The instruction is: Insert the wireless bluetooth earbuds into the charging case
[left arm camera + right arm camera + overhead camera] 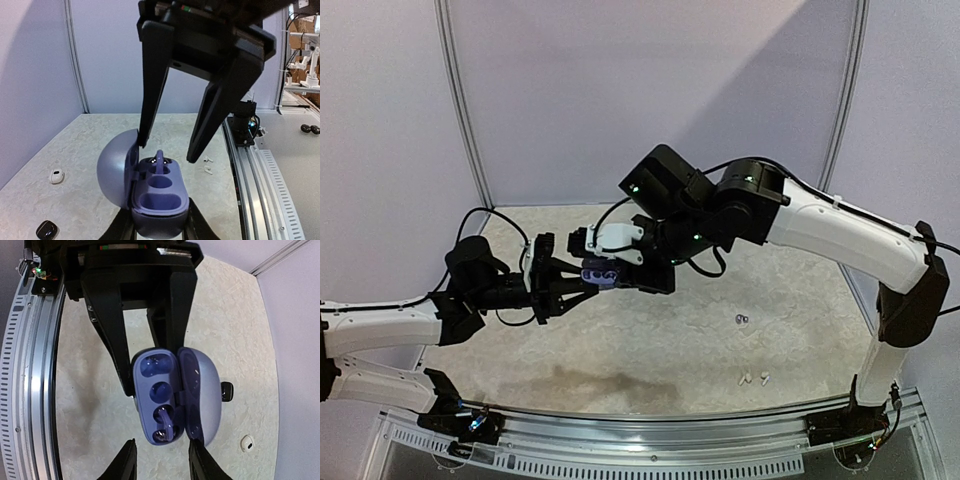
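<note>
My left gripper point(160, 227) is shut on the base of an open purple charging case point(160, 197), held above the table with its lid point(116, 172) swung to the back. One dark purplish earbud point(159, 160) sits in the case's far slot; the other slots look empty. My right gripper point(167, 150) hangs just above that end of the case, open, with nothing between its fingers point(150, 90). In the right wrist view the case point(155, 390) and the earbud point(167, 426) lie just beyond my right gripper point(162, 462). A white stemmed pair point(753, 378) lies on the table.
Two small dark earbuds point(741, 319) lie right of centre. A small white rounded piece point(57, 175) and a small black one point(46, 229) rest on the table at the lid's side. A metal rail point(255, 170) runs along the near edge.
</note>
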Motion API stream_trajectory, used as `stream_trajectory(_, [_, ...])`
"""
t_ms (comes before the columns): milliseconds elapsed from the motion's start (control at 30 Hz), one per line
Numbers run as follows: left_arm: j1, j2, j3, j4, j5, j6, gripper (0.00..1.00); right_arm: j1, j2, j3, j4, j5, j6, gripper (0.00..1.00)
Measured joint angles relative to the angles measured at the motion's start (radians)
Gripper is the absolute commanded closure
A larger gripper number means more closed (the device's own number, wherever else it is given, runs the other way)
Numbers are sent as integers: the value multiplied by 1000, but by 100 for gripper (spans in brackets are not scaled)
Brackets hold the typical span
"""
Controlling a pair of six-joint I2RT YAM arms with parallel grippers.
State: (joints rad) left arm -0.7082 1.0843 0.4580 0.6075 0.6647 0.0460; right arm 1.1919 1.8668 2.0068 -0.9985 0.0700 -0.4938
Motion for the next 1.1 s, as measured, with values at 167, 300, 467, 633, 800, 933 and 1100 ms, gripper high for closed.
stream_trajectory(167, [3, -15, 0, -2, -26, -68, 100, -36, -122, -75, 67, -53, 90, 50])
stream_trajectory(300, [3, -20, 0, -5, -45, -101, 100, -162, -298, -210, 163, -155, 227, 50])
stream_trajectory(467, [3, -23, 0, -12, -51, -114, 100, -410, -429, -348, 197, -206, 385, 55])
stream_trajectory(633, [3, -35, 0, -28, -51, -115, 100, -569, -331, -412, 98, -214, 401, 62])
stream_trajectory(800, [2, -47, 0, -51, -50, -106, 100, -635, -121, -461, 21, -202, 264, 61])
stream_trajectory(933, [2, -61, 0, -73, -48, -96, 100, -661, 14, -490, -26, -208, 122, 60])
stream_trajectory(1100, [2, -64, 0, -97, -48, -80, 100, -683, 104, -490, -42, -224, -12, 63])
